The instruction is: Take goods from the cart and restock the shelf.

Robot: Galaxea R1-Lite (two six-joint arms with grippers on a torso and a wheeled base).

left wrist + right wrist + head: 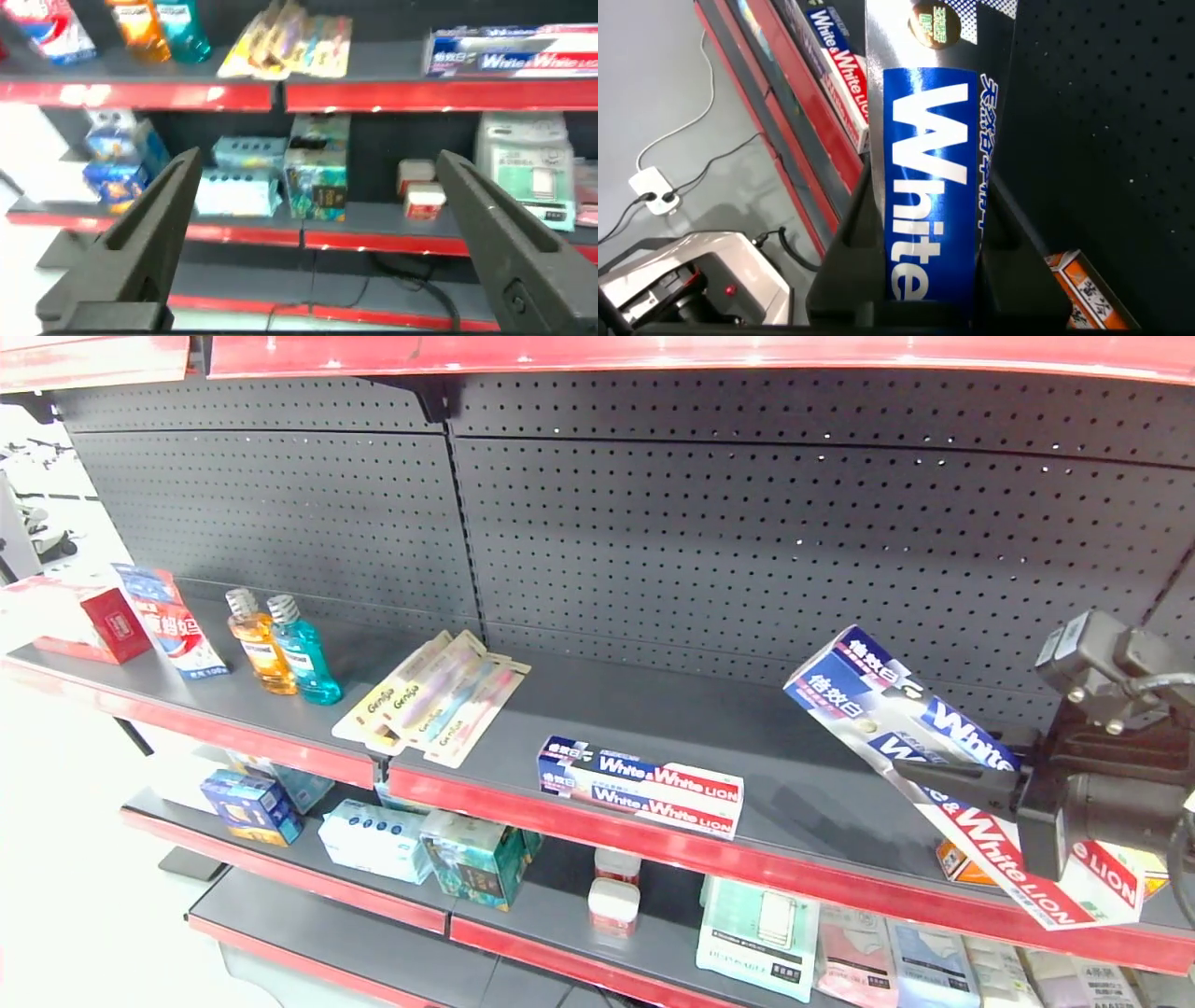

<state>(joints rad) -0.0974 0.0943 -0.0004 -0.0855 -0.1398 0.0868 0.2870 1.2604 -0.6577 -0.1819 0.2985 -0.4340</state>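
Your right gripper (943, 782) is clamped on a toothpaste box (868, 695), pinching its narrow sides around mid-length. That makes sense to me: with a long box you grab near the middle so it doesn't droop. It sits tilted over the right part of the upper shelf (775, 756), upper end toward the pegboard (747, 541), well apart from the toothpaste box (644, 786) already lying flat at the front lip. My guess is that one lies lengthwise so the front faces shoppers, and yours should match.

Your left gripper (318, 163) has its fingers spread wide with nothing between them, parked low in front of the lower shelf (392, 245), out of the way.

Now the hard bits. The gripper covers the middle of the held box and its underside faces away, so I can't tell if the lower end rests on the shelf or hangs just above. There's also a small orange box (957, 863) tucked beneath, mostly hidden. It might be sitting in your landing spot.
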